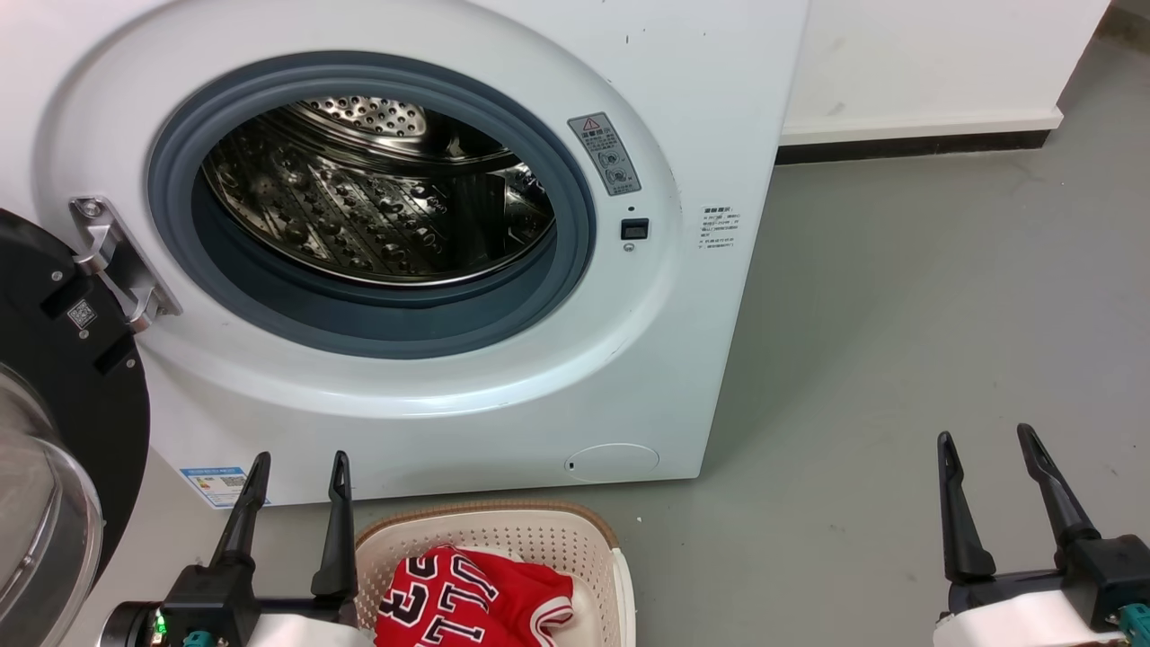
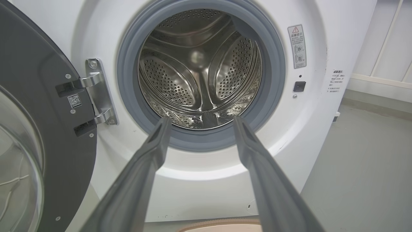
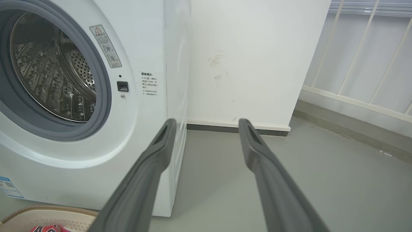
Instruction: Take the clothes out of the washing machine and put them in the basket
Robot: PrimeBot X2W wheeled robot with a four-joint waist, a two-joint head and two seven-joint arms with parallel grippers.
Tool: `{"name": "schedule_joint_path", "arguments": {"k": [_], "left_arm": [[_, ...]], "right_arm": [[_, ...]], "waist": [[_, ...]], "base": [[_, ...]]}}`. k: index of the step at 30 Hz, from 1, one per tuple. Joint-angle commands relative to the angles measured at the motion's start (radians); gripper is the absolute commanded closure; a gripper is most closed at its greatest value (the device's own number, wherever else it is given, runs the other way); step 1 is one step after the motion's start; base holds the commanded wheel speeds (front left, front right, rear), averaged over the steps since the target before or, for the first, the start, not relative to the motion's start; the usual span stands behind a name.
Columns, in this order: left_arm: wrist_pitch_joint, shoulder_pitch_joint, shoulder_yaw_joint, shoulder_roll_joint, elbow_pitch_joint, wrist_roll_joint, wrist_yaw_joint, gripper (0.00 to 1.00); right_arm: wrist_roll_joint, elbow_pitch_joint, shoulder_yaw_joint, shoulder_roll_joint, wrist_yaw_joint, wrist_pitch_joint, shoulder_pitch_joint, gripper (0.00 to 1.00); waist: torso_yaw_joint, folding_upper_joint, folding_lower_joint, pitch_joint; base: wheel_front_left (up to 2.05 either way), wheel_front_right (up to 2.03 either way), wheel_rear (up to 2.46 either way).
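Left jaws beside clothes (image 1: 476, 598) in basket (image 1: 539, 532)

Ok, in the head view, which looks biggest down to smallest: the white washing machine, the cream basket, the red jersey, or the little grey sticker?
1. Large white front-loading washing machine
2. Oval cream plastic basket, cut off by the bottom edge
3. Bright red jersey inside it
4. Small grey warning sticker

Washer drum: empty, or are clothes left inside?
Empty, as far as the views reach: the drum shows bare perforated steel from rim to back wall. A red jersey lies in the basket.
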Motion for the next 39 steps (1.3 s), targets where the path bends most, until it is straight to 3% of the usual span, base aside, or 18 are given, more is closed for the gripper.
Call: {"name": "schedule_joint_path", "arguments": {"k": [1,26,27,30,39], "left_arm": [[-0.003,0.002,0.000,-0.002,-0.001,0.001,0.003,0.00],[-0.003,-0.017,-0.002,-0.003,0.011,-0.004,-0.006,0.00],[0.000,-0.011,-0.001,-0.001,0.014,0.000,-0.004,1.00],[0.008,-0.003,0.000,-0.002,0.044,-0.007,-0.005,1.00],[0.058,-0.034,0.010,-0.002,0.075,-0.198,-0.008,1.00]], "right_arm": [[0.006,0.001,-0.002,0.001,-0.001,-0.002,0.008,0.00],[0.014,0.012,0.009,0.001,-0.001,-0.002,-0.011,0.00],[0.007,0.013,0.008,0.000,0.000,0.000,-0.003,1.00],[0.013,0.038,0.011,0.001,0.000,0.002,0.002,1.00],[0.229,0.061,0.020,-0.009,0.000,0.038,-0.021,1.00]], "waist": [[0.000,-0.0001,0.0001,0.000],[0.000,-0.0001,0.0001,0.003],[0.000,-0.0001,0.0002,0.003],[0.000,-0.0001,0.0002,0.003],[0.004,-0.0001,0.0002,0.001]], "base": [[0.00,0.00,0.00],[0.00,0.00,0.00],[0.00,0.00,0.00],[0.00,0.00,0.00],[0.00,0.00,0.00]]}}
